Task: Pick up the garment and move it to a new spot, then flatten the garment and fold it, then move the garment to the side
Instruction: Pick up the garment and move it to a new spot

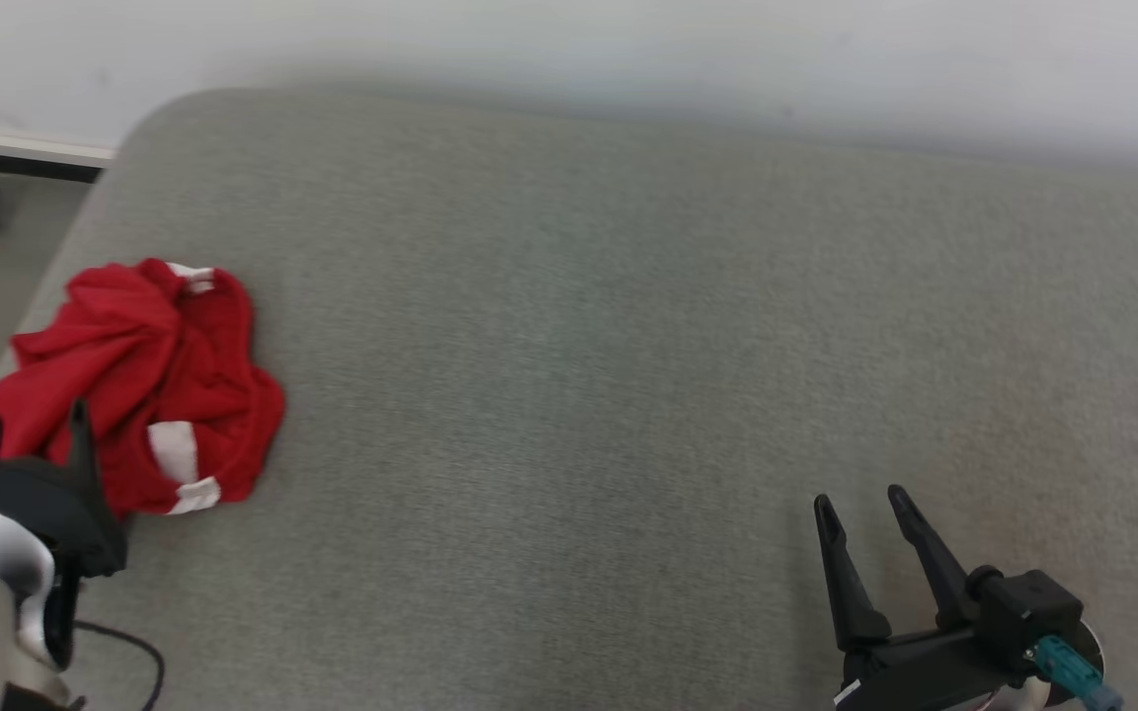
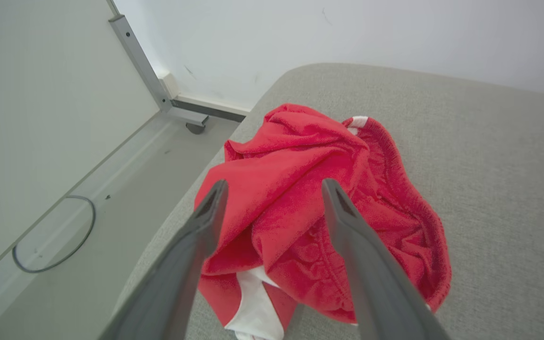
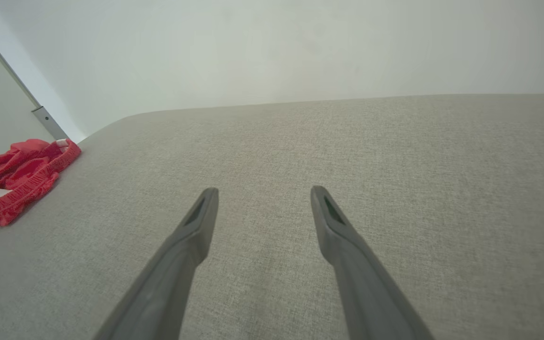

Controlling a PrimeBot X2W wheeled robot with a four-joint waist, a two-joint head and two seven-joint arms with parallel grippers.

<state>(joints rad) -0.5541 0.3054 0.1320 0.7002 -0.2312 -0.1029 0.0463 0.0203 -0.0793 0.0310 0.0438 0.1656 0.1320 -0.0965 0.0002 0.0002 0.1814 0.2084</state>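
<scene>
A crumpled red garment (image 1: pixel 149 380) with white patches lies bunched near the left edge of the grey cushioned surface (image 1: pixel 628 346). My left gripper (image 1: pixel 36 430) sits at its near left side, open. In the left wrist view the garment (image 2: pixel 310 203) lies just beyond and below that open left gripper (image 2: pixel 274 189), with nothing held between the fingers. My right gripper (image 1: pixel 860 504) stands open over bare fabric at the lower right, far from the garment. From the right wrist view the garment (image 3: pixel 14 179) is at the far left, and the right gripper (image 3: pixel 260 193) is open and holds nothing.
The cushion's left edge (image 1: pixel 45 286) drops to a pale floor (image 2: pixel 111 198) with a cable loop (image 2: pixel 52 236), a metal frame leg (image 2: pixel 142 66) and a caster (image 2: pixel 196 126). A white wall (image 1: pixel 628 49) runs behind. A black cable (image 1: pixel 129 652) trails by my left arm.
</scene>
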